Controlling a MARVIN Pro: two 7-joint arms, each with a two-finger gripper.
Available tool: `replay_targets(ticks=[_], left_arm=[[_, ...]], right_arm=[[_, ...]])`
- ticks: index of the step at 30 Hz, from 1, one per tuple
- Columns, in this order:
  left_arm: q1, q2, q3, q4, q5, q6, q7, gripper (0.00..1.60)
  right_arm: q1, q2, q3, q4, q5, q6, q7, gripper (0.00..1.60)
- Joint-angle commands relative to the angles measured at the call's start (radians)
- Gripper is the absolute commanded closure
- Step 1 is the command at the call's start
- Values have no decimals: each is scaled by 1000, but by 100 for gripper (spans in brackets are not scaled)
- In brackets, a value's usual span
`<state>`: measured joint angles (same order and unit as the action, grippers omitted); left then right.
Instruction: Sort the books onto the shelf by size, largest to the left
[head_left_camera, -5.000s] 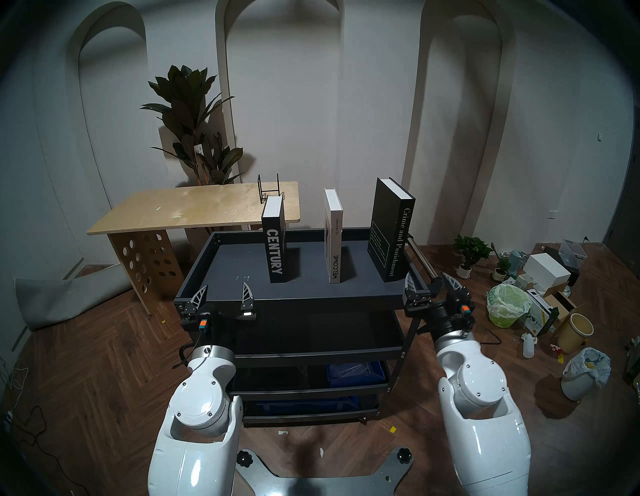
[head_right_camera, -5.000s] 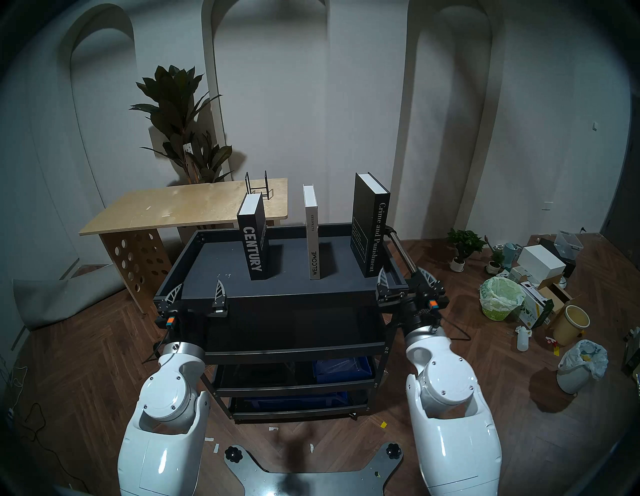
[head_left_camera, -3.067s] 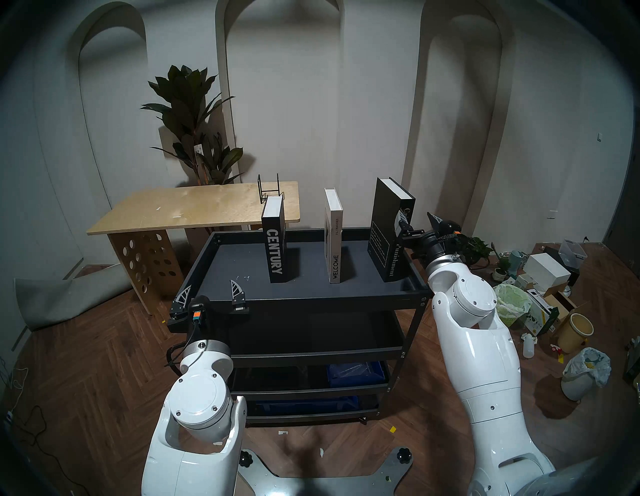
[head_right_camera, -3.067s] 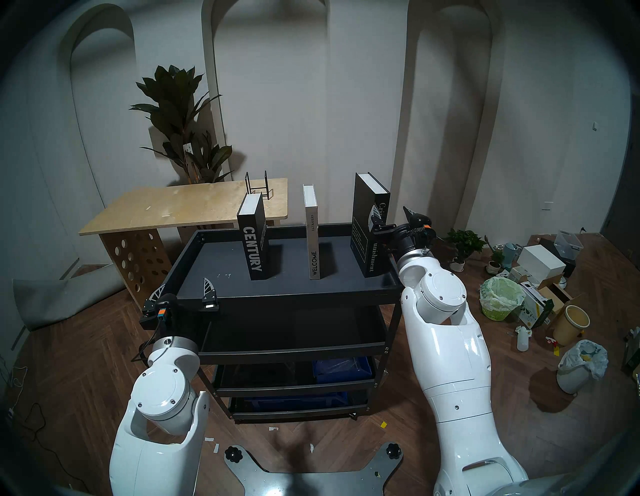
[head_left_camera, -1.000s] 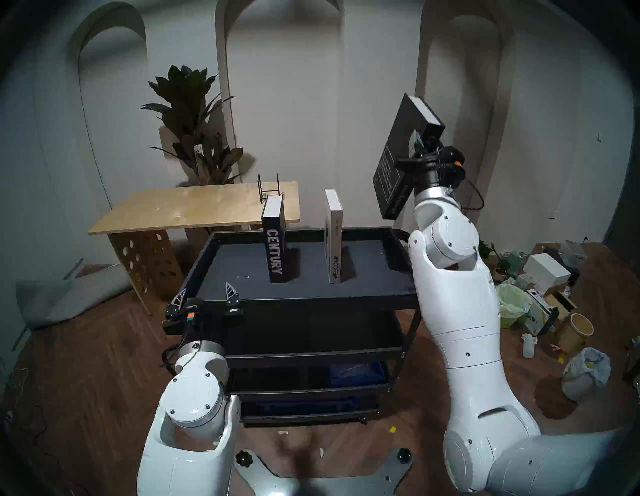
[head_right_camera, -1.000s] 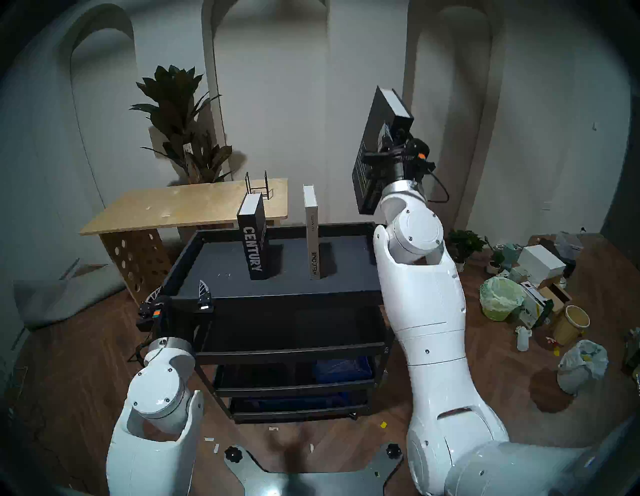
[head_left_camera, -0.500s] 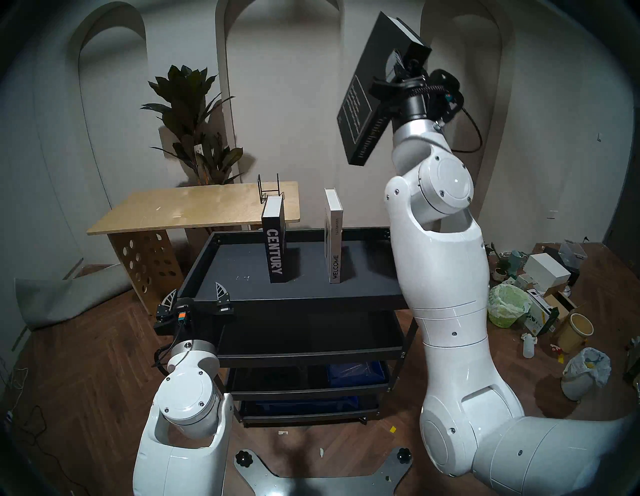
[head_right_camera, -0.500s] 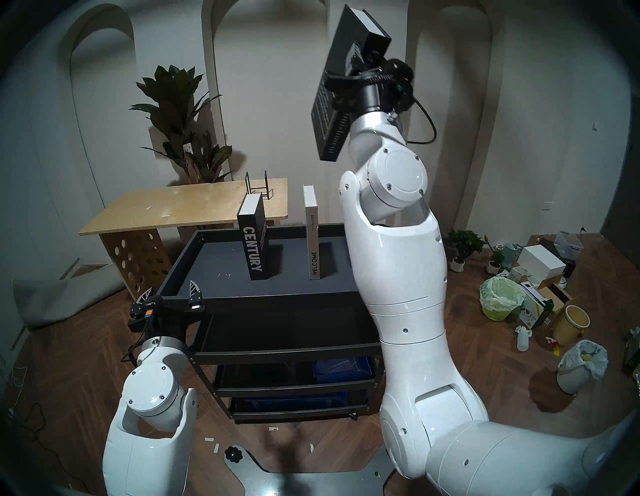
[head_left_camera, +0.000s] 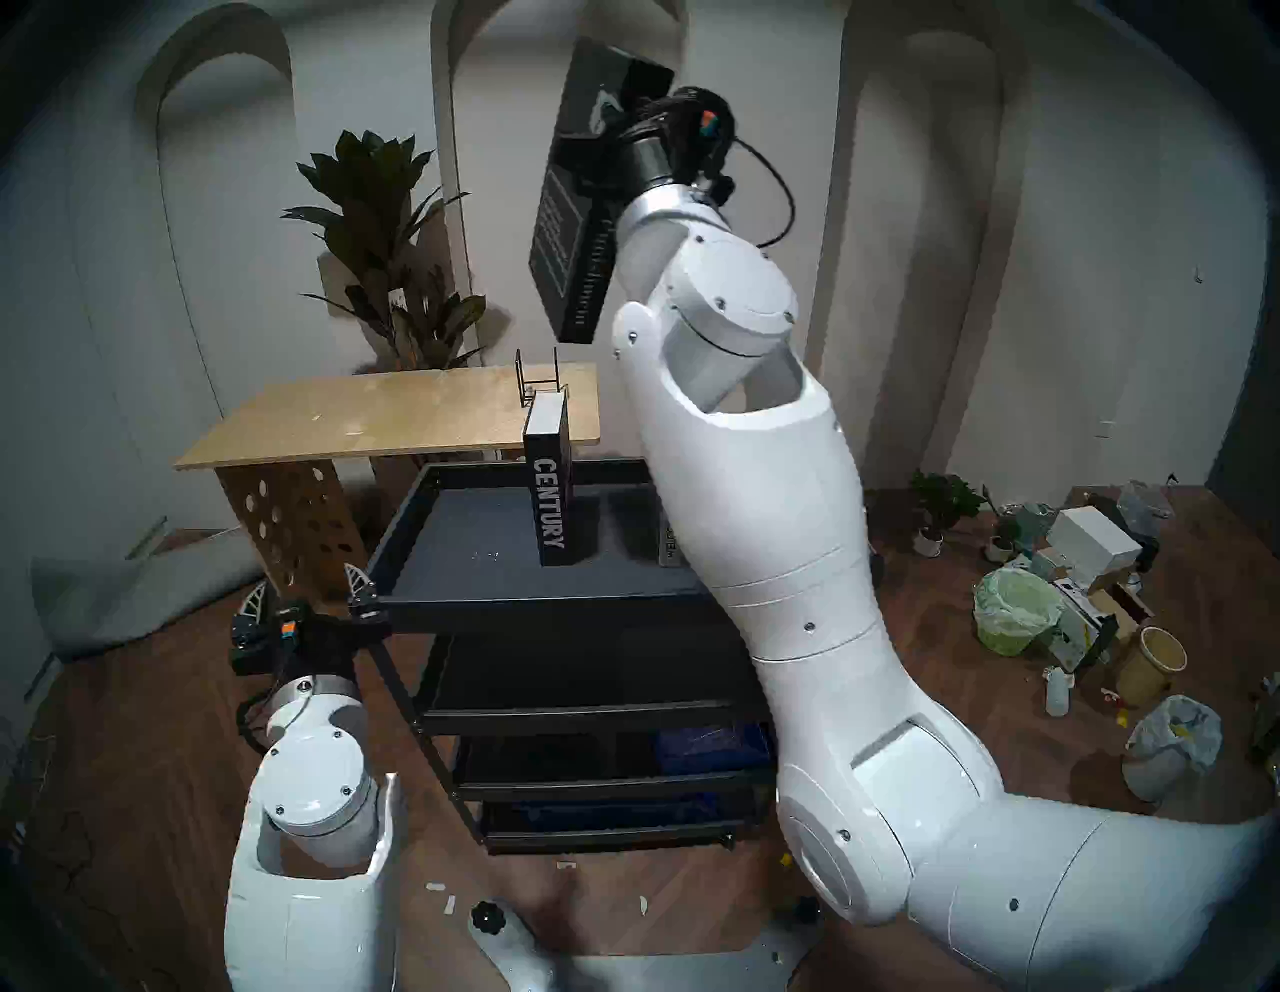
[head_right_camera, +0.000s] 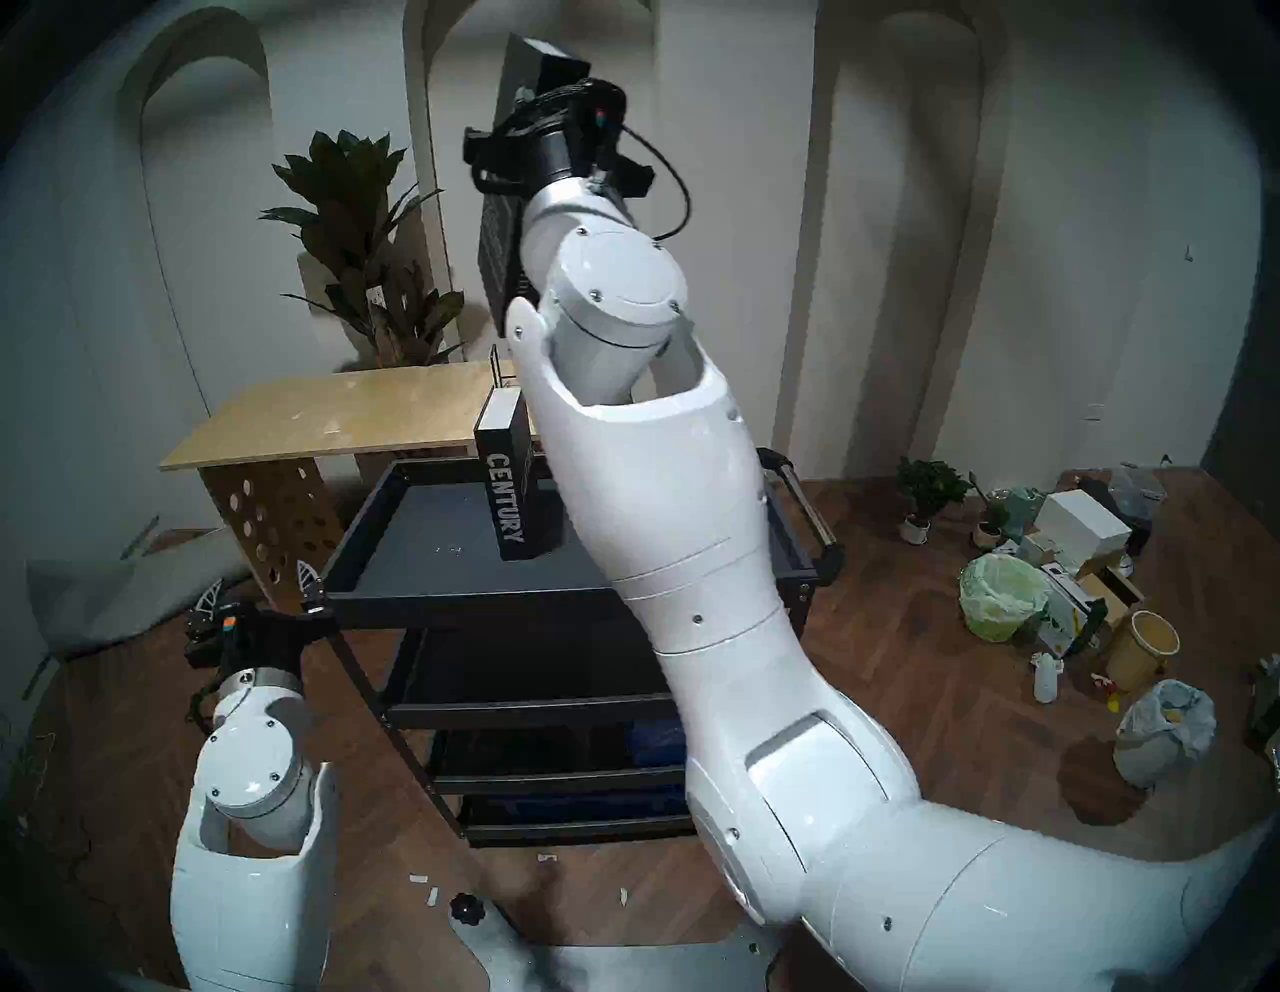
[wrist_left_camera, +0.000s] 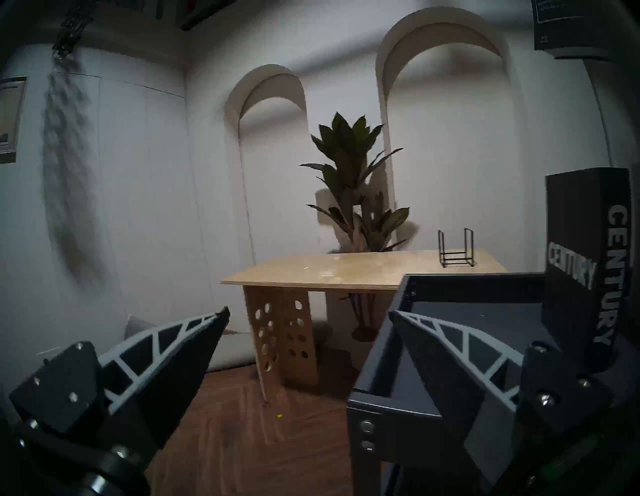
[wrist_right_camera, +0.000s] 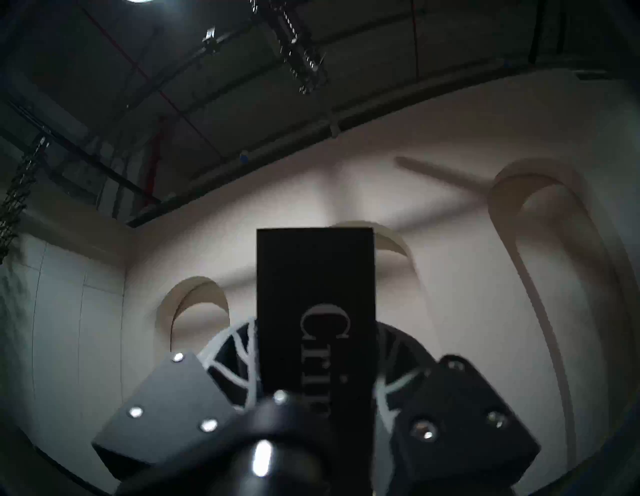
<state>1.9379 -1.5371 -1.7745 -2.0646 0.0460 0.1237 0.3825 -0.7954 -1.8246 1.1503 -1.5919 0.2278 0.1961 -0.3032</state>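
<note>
Tall book (head_left_camera: 569, 228) swung left above shelf (head_left_camera: 485, 589), plywood table (head_left_camera: 388, 415) behind

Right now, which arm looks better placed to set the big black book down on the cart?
The right. Its right gripper already clamps the Crime and Punishment book above the top tray; the left gripper hangs open, empty, off the tray's left corner.

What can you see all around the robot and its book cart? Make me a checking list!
Surface: dark grey top tray of the black cart, mostly bare.
Job's things: CENTURY book upright on the tray; Crime and Punishment book high in the air; white book mostly hidden by the right arm.
Clutter: wire bookend on the plywood table.
Grippers: right gripper shut on the Crime and Punishment book; left gripper open, empty.
Cables: black cable looping at the right wrist.
Surroundings: potted plant, floor bins.
</note>
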Motion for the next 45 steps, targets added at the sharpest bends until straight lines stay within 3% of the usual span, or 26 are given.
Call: replay_targets(ticks=[1, 6, 12, 27, 36, 45], left_arm=[[-30, 23, -88, 16, -10, -3, 23, 0], [-41, 32, -135, 46, -26, -4, 30, 0], [-56, 45, -178, 89, -53, -6, 35, 0], [-59, 68, -234, 165, -101, -7, 35, 0], [-56, 81, -256, 208, -124, -3, 22, 0], [-59, 92, -268, 248, -142, -1, 4, 0]], right_arm=[[111, -111, -57, 124, 7, 23, -58, 160], [160, -163, -95, 246, 22, 27, -102, 160], [201, -183, -171, 370, 29, -2, -152, 160], [159, -183, -408, 588, -2, -146, -249, 160], [133, -183, -474, 711, 1, -230, -300, 160], [135, -183, -496, 783, 17, -291, -327, 160]])
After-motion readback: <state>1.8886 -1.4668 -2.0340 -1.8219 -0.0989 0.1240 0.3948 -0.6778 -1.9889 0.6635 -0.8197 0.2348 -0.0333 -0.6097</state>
